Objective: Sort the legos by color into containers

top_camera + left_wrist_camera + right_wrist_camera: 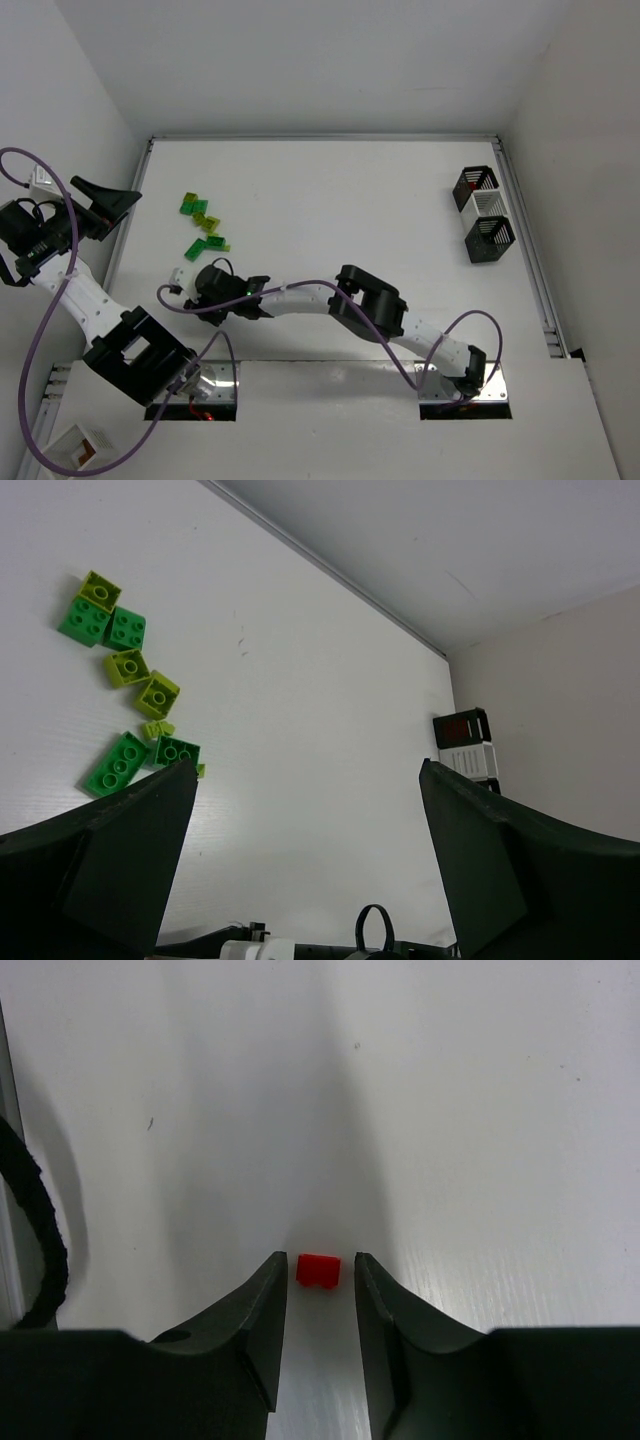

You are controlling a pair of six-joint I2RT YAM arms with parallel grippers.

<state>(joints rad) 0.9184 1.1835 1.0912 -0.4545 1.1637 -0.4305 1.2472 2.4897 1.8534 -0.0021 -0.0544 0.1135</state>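
A tiny red lego lies on the white table between the fingertips of my right gripper. The jaws stand a little apart, with a thin gap on each side of the brick. From above, the right gripper reaches far left, just below the green and lime legos; the red brick is hidden there. My left gripper is raised at the left wall, wide open and empty. It looks over the green pile. Two black containers stand at the far right; the upper one holds something red.
A white slatted bin sits between the two black ones. A white box with a brown inside lies off the table at the bottom left. A black cable loops at the right wrist view's left edge.
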